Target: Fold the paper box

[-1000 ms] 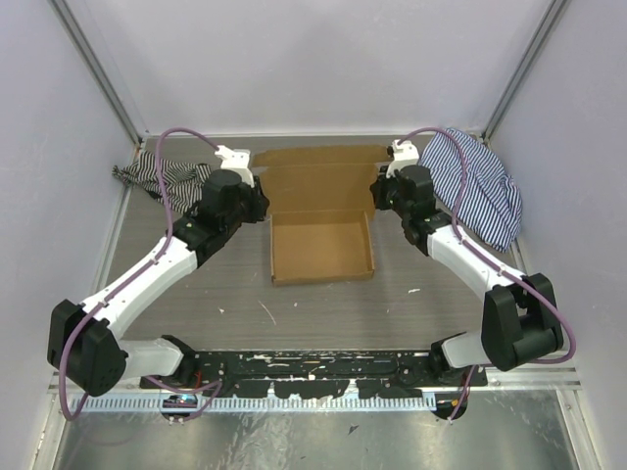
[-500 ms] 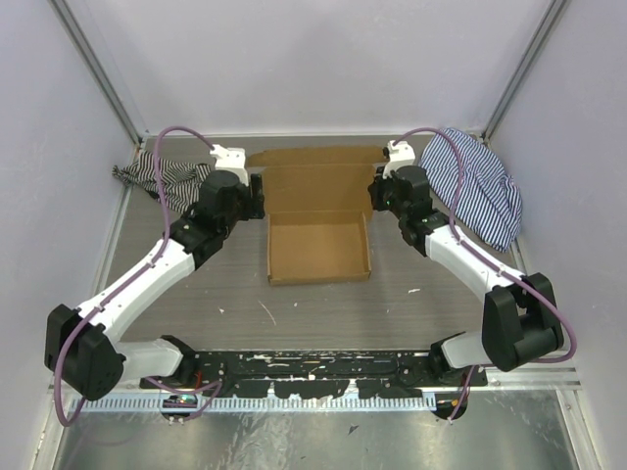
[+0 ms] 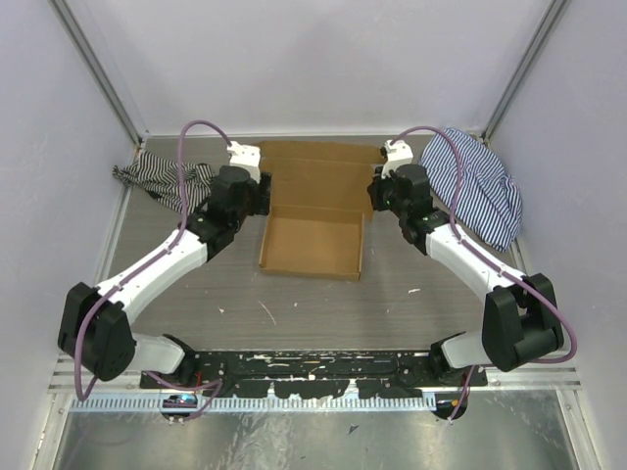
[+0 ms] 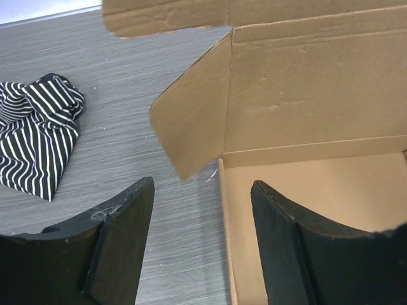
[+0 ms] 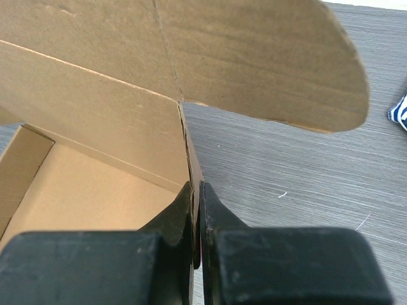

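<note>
The paper box (image 3: 312,243) is brown cardboard, a shallow open tray with its lid panel (image 3: 318,176) lying back toward the far wall. My left gripper (image 3: 257,201) is open at the box's left rear corner; in the left wrist view its fingers (image 4: 121,229) straddle the left wall (image 4: 222,210), and the rounded side flap (image 4: 191,121) stands ahead. My right gripper (image 3: 372,196) is shut on the lid's right side flap, pinching the thin cardboard edge. The lid's end flap (image 5: 254,57) hangs over it.
A black-and-white striped cloth (image 3: 157,176) lies at the far left, also seen in the left wrist view (image 4: 38,127). A blue striped cloth (image 3: 475,181) lies at the far right beside the right arm. Purple walls close in the table on three sides.
My left gripper has moved slightly forward at the box's left rear corner. The box has shifted left and turned slightly. The right gripper has stayed shut on the lid's right side flap.
</note>
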`<state>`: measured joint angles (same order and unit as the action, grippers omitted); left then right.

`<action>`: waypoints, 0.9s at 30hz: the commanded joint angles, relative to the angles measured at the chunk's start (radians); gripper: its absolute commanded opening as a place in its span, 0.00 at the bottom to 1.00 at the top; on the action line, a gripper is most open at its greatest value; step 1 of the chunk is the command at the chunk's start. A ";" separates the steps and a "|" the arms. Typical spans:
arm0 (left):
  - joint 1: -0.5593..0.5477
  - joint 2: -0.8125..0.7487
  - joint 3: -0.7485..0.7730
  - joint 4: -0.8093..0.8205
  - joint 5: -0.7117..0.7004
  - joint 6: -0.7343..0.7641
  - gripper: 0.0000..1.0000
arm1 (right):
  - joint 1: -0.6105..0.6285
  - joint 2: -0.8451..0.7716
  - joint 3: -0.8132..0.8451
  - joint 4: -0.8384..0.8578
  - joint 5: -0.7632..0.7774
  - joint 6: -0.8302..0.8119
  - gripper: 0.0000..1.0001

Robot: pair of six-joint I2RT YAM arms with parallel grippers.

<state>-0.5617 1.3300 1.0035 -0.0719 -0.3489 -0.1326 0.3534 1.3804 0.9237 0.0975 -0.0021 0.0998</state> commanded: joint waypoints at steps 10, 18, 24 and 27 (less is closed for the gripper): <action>0.052 0.036 0.049 0.072 0.025 0.055 0.70 | -0.002 -0.053 0.066 -0.003 -0.080 -0.069 0.01; 0.140 0.066 0.034 0.164 0.233 0.041 0.69 | -0.024 -0.045 0.069 0.002 -0.151 -0.054 0.01; 0.141 0.091 0.033 0.216 0.345 0.031 0.59 | -0.024 -0.031 0.082 -0.008 -0.167 -0.051 0.01; 0.141 0.098 0.036 0.206 0.365 0.010 0.46 | -0.025 -0.027 0.088 -0.015 -0.158 -0.048 0.01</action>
<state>-0.4206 1.4162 1.0363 0.0841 -0.0650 -0.0967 0.3317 1.3712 0.9466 0.0357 -0.1394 0.0475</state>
